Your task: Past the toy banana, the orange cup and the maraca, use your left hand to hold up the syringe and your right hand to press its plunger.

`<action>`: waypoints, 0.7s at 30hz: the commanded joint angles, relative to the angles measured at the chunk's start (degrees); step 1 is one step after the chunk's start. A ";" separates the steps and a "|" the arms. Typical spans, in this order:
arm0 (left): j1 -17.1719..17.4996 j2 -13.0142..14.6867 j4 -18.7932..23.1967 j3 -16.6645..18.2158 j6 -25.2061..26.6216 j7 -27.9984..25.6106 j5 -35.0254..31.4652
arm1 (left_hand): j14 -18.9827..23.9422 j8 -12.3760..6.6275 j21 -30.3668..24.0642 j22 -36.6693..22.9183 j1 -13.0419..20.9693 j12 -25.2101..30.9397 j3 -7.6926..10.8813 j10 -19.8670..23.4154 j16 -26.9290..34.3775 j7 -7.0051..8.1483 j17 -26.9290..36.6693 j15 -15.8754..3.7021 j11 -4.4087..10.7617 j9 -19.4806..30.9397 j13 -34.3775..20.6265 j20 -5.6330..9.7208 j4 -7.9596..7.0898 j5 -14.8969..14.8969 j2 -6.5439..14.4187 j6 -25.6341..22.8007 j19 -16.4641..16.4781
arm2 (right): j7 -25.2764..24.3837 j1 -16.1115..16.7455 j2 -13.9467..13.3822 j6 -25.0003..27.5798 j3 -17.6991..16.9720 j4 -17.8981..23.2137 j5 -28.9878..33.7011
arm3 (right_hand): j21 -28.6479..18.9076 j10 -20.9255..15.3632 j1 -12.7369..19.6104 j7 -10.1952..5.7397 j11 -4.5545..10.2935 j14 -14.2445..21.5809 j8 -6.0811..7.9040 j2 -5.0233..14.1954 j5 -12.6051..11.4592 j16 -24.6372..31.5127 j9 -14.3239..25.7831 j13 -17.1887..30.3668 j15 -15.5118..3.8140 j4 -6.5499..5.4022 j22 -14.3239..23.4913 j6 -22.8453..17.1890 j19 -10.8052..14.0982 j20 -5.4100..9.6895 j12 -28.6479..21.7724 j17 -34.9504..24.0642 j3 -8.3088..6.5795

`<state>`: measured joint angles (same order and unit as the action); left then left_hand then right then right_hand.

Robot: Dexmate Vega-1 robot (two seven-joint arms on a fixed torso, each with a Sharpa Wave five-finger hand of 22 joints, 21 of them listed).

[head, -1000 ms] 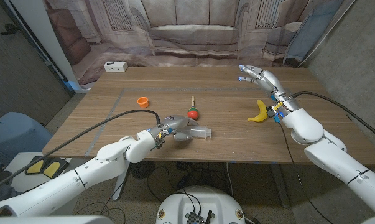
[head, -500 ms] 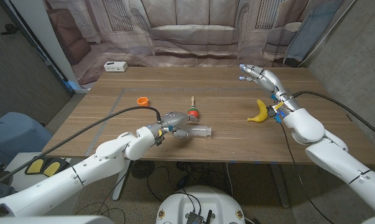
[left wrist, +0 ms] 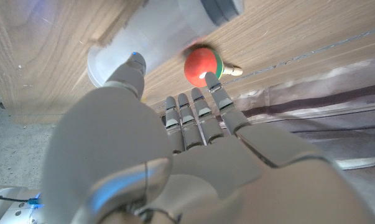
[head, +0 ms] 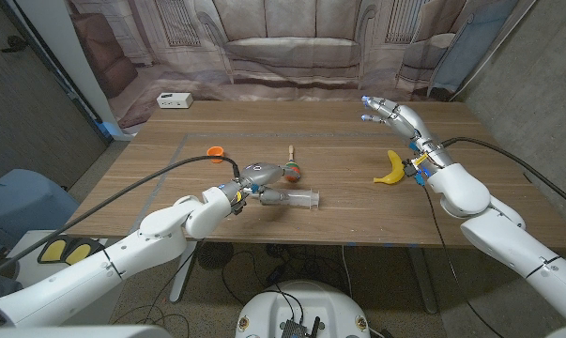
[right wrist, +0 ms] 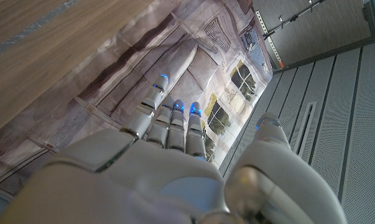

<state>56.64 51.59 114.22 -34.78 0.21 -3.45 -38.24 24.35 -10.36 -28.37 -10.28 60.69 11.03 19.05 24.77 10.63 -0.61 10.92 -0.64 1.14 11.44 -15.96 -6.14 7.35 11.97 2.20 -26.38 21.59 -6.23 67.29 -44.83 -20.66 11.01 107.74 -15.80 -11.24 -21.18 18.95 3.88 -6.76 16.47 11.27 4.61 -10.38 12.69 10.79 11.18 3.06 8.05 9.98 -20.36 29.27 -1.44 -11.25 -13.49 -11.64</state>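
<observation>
Centrally, wooden table [head: 358, 221]. Right hand [head: 388, 115] raised over far right side, fingers apart, holding nothing. Left hand [head: 260, 176] at the syringe [head: 292, 198] near the front edge, thumb on the barrel; firm hold cannot be told. Toy banana [head: 392, 169] right. Maraca [head: 293, 171] just behind the syringe. Orange cup [head: 215, 151] further left.

cup [head: 215, 151] left of maraca [head: 291, 169], banana [head: 391, 168] right, syringe [head: 292, 198] nearest
</observation>
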 commanded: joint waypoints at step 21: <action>1.85 -0.24 0.52 4.70 -1.93 -4.70 4.71 | 1.63 -0.93 0.47 -0.09 -3.20 1.27 -0.48 1.63 1.11 -0.20 0.10 -0.68 -0.12 0.03 0.33 0.74 -1.44 -0.35 1.73 -1.07 0.27 | -0.32 -1.09 1.02 -0.54 0.67 -0.92 0.36 | -0.12 -0.40 0.69 -0.25 0.20 -0.17 0.18 0.00 0.17 0.01 0.16 0.08 -0.19 -0.17 0.13 -0.53 -0.11 -0.15 -0.26 -0.24 0.19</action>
<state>58.19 51.76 115.10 -31.52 -0.81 -6.81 -35.95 25.13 -10.64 -28.17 -10.28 58.94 11.70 18.57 25.42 11.24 -0.89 10.93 -1.37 1.36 11.45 -15.69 -5.94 6.84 11.85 3.19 -26.69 21.81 -6.48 66.64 -44.12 -21.14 11.40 107.13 -15.43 -11.24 -21.40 18.95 3.88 -6.54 16.47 11.27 4.61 -10.38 12.69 10.79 11.18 3.06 8.05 9.98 -20.37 29.27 -1.44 -11.25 -13.49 -11.64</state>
